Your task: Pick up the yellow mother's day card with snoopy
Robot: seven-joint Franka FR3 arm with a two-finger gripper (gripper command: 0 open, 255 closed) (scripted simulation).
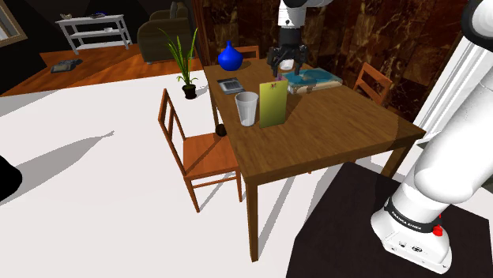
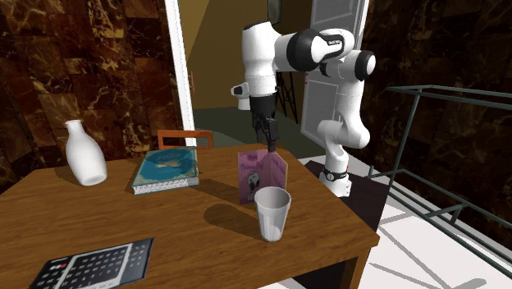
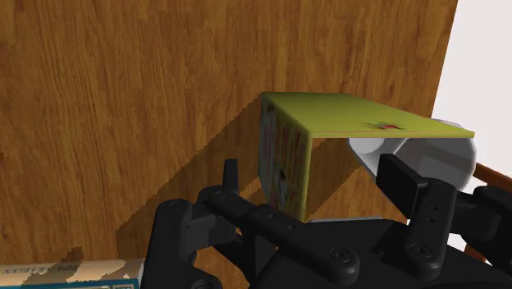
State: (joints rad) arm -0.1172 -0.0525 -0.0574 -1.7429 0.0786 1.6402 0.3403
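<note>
The folded card [image 1: 273, 104] stands upright near the middle of the wooden table [image 1: 332, 134], its outside yellow-green. From the second exterior view the card [image 2: 262, 175] shows pink printed faces. My black gripper [image 1: 287, 69] hangs point-down just above the card's top edge [image 2: 268, 141]. In the wrist view the fingers [image 3: 230, 174] stand apart, open, with the card [image 3: 361, 119] below and between them, not touched.
A clear cup [image 1: 247, 108] stands right beside the card, on the shoulder view's left. A book [image 1: 314, 78], a calculator [image 1: 230, 85] and a blue vase [image 1: 229, 56] lie farther back. Wooden chairs [image 1: 197, 150] flank the table.
</note>
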